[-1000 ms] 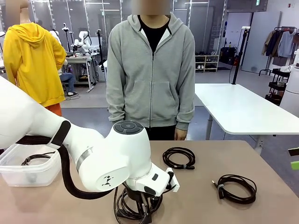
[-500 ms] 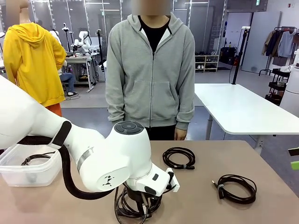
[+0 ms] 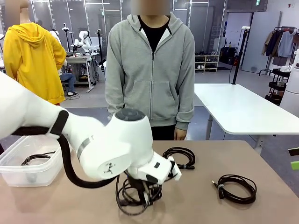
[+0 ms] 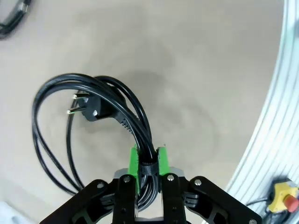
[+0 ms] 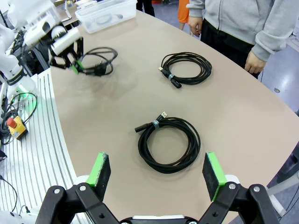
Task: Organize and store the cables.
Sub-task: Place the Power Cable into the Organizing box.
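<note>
My left gripper [image 4: 148,161] is shut on the bundled strands of a black cable [image 4: 100,100], a coil with a chunky two-pin plug, held just above the table. From the front, that coil [image 3: 135,198] hangs under my left wrist. Two more coiled cables lie on the table: one at the middle [image 3: 179,157] and one at the right [image 3: 237,187]. My right gripper [image 5: 155,163] hovers open above the right coil [image 5: 194,140]; the middle coil [image 5: 205,70] lies beyond it. The left gripper [image 5: 70,63] shows far off with its cable [image 5: 98,60].
A clear plastic box [image 3: 28,175] stands at the table's left with a cable [image 3: 35,157] in it, and shows as the box [image 5: 105,11] at the far corner. A person in a grey hoodie [image 3: 150,70] stands at the far edge, hands down. Bare tabletop lies between the coils.
The left arm has risen and shifted slightly right, lifting the plug cable off the table. The right arm and the other coils have stayed put.
</note>
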`<state>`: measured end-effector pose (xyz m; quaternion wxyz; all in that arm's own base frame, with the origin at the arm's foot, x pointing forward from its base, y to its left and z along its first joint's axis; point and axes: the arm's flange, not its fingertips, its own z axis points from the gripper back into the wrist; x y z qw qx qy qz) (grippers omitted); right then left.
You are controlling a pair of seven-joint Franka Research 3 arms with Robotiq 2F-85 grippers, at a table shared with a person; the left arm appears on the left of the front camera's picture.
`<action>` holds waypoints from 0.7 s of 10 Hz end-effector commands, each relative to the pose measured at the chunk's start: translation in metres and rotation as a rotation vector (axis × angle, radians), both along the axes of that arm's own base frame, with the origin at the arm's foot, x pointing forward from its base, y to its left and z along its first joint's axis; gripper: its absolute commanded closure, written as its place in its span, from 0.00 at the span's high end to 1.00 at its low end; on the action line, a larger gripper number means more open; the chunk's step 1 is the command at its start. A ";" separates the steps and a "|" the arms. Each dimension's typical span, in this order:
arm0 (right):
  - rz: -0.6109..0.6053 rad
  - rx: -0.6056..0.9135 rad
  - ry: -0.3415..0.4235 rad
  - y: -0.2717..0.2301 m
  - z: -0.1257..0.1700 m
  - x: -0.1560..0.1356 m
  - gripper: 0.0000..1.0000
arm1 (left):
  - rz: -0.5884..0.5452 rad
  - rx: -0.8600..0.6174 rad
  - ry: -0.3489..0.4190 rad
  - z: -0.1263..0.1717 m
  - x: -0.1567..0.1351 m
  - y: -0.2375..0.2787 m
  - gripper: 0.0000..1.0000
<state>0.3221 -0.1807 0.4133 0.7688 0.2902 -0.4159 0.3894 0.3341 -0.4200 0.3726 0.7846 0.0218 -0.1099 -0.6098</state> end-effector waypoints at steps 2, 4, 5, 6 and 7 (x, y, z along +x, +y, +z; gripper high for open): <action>0.009 0.003 -0.024 -0.002 -0.001 0.001 1.00 | -0.048 0.033 -0.228 0.091 0.001 0.012 0.01; 0.009 0.003 -0.024 -0.002 -0.001 0.001 1.00 | -0.083 0.010 -0.216 0.093 0.004 0.006 0.01; 0.009 0.003 -0.024 -0.002 -0.001 0.001 1.00 | -0.035 0.005 -0.214 0.103 0.000 0.010 0.01; 0.009 0.003 -0.024 -0.002 -0.001 0.001 1.00 | -0.035 0.005 -0.214 0.103 0.000 0.010 0.01; 0.009 0.003 -0.024 -0.002 -0.001 0.001 1.00 | -0.035 0.005 -0.214 0.103 0.000 0.010 0.01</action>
